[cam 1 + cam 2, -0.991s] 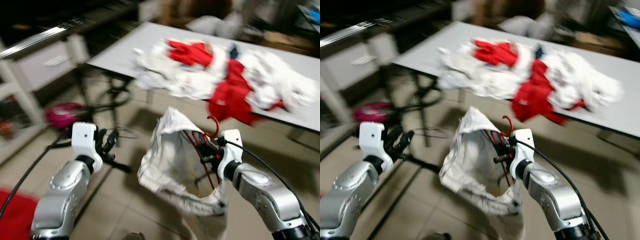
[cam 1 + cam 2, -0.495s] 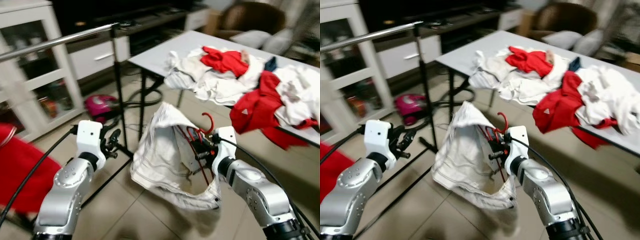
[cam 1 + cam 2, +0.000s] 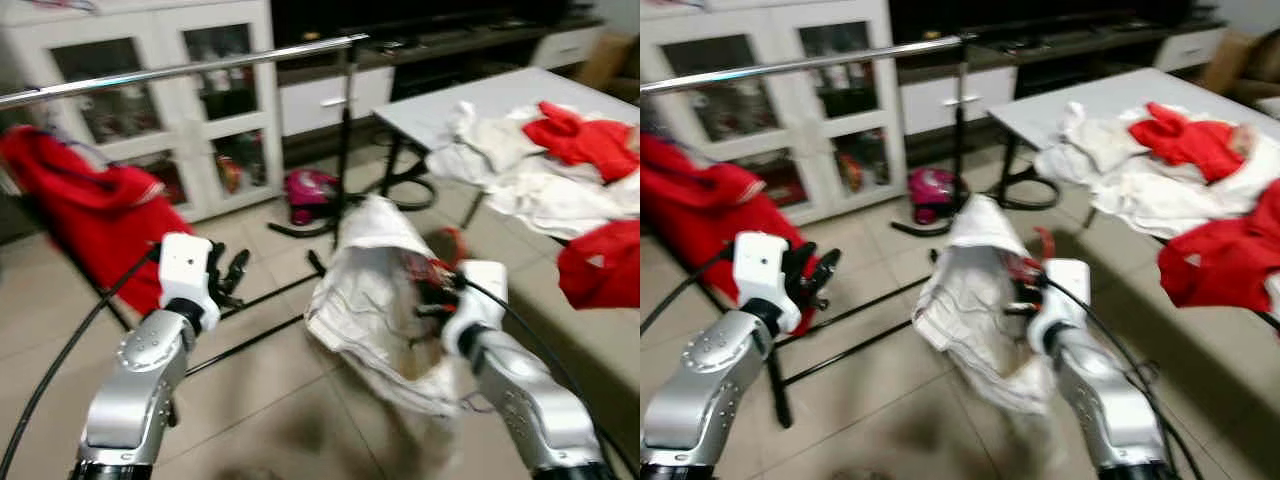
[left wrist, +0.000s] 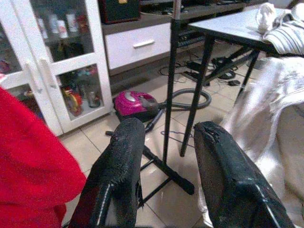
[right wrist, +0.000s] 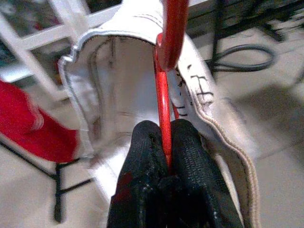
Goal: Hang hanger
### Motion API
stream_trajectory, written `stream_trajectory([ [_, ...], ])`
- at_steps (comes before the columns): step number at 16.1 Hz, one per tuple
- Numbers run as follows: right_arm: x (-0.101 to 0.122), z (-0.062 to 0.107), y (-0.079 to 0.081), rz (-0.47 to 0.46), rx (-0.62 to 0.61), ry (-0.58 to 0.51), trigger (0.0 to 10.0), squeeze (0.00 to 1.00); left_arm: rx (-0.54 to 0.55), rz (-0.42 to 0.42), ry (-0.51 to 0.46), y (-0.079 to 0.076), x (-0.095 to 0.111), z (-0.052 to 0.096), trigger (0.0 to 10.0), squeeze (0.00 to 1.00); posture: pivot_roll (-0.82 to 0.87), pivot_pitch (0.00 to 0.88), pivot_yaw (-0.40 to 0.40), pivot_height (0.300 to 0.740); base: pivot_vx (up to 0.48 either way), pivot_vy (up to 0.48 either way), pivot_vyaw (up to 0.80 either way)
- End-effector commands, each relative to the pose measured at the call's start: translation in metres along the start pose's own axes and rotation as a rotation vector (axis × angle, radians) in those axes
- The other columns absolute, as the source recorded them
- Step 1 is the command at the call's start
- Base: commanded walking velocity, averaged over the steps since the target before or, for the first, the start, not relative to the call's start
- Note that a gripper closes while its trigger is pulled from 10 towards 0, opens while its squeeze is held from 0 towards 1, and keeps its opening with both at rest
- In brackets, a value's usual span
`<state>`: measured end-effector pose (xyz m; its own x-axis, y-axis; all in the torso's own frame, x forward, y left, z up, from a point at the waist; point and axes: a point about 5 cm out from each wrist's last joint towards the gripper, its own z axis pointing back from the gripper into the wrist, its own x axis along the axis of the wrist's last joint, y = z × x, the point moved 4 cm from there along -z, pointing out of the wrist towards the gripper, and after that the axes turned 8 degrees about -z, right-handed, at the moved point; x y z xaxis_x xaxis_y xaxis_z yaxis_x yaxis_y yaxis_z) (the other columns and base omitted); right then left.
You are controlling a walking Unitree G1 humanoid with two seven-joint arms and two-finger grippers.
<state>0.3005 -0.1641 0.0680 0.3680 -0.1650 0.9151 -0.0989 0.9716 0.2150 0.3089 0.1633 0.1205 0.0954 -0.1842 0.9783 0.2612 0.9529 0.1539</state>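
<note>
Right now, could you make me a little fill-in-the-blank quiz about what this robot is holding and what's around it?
1. The right gripper is shut on a hanger whose colour is ____.
2. The garment draped on that hanger is ____ in colour.
3. The left gripper holds nothing, and its fingers are ____.
4. A red garment already hangs from the silver ____.

Missing words: red; white; open; rail

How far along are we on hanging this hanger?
Done: the white garment is on the red hanger. In hand: the right end effector is shut on the hanger, held short of the rail; the left end effector is open. Left: hooking it on the rail beside the red garment.
</note>
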Motion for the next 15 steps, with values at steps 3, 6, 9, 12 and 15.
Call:
stream_trajectory([
  [3,0.022,0.006,0.006,0.026,0.023,-0.111,10.0,0.0,-0.014,0.0,0.009,0.0,-0.001,-0.003,10.0,0.0,0.02,0.0,0.006,0.74,0.31,0.0,0.0],
  [6,0.025,0.004,0.006,0.015,0.013,-0.12,10.0,0.0,-0.017,-0.007,0.01,0.0,0.0,-0.002,10.0,0.0,0.02,0.0,0.003,0.74,0.333,0.0,0.0],
  [9,0.025,0.001,0.008,0.017,0.028,-0.114,10.0,0.0,-0.014,-0.006,0.011,0.002,-0.001,-0.001,10.0,0.0,0.02,0.0,0.003,0.74,0.337,0.0,0.0],
  [12,0.025,-0.002,0.014,0.045,0.062,-0.107,10.0,0.0,-0.012,-0.022,0.011,0.002,-0.001,0.001,10.0,0.0,0.04,0.0,-0.009,0.74,0.337,0.0,0.27],
  [15,0.027,-0.005,0.017,0.051,0.074,-0.11,10.0,0.0,-0.015,-0.023,0.009,0.0,0.001,0.001,10.0,0.0,0.04,0.0,-0.008,0.74,0.335,0.0,0.8],
])
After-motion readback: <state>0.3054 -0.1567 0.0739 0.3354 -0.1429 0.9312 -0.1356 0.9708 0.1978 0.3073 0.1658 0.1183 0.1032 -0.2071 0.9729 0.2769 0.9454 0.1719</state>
